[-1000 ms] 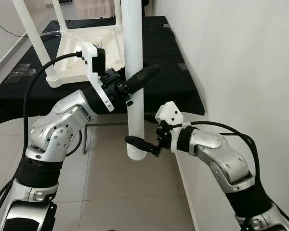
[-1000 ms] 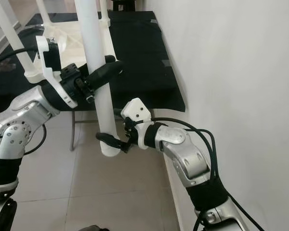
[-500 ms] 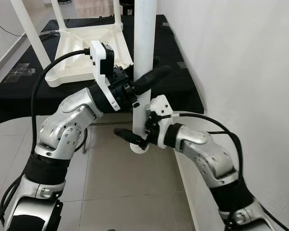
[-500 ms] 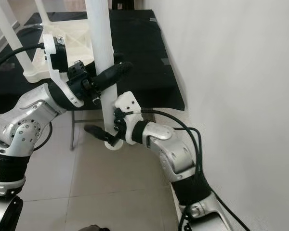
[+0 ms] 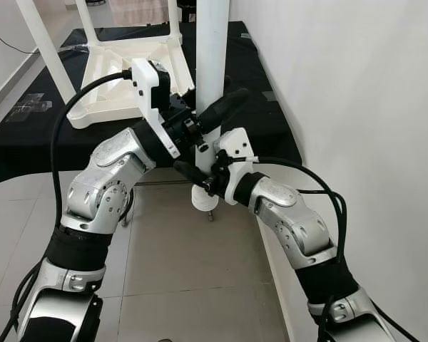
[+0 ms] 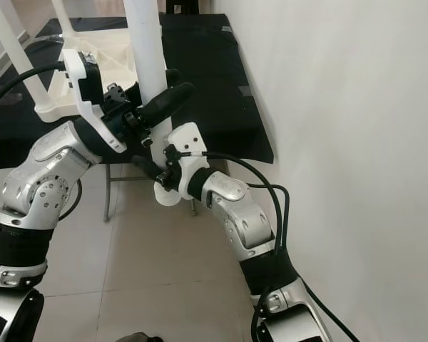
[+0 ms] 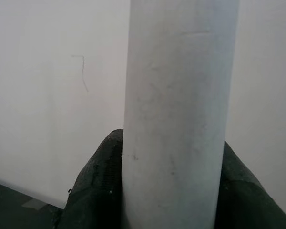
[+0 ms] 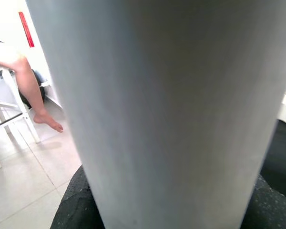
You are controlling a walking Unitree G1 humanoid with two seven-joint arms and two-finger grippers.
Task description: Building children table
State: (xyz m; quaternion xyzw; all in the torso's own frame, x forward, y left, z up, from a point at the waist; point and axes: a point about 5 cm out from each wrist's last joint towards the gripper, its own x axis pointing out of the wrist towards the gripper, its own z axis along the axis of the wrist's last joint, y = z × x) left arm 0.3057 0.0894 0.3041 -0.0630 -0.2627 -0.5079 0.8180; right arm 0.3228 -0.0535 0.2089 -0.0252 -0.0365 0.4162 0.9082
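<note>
A thick white table leg (image 5: 212,64) stands upright in the air, held by both grippers. My left gripper (image 5: 215,112) is shut on its middle, one black finger (image 5: 225,107) crossing the front. Below, my right gripper (image 5: 200,178) is shut on the leg near its lower end. The left wrist view has the leg (image 7: 178,119) between two black fingers (image 7: 97,186). The right wrist view has the leg (image 8: 171,109) very close. The upturned white children's table (image 5: 121,71) lies on a black-covered table (image 5: 257,107) behind, three slim legs pointing up.
A white wall (image 5: 357,107) runs close along my right side. Grey floor tiles (image 5: 178,271) lie below the leg. In the right wrist view a person's bare leg and foot (image 8: 35,100) rest beside a white stool (image 8: 16,119).
My right gripper has moved a little up and sideways, still holding the leg near its lower end. The leg has risen, and its lower end now sits higher and nearer the black table.
</note>
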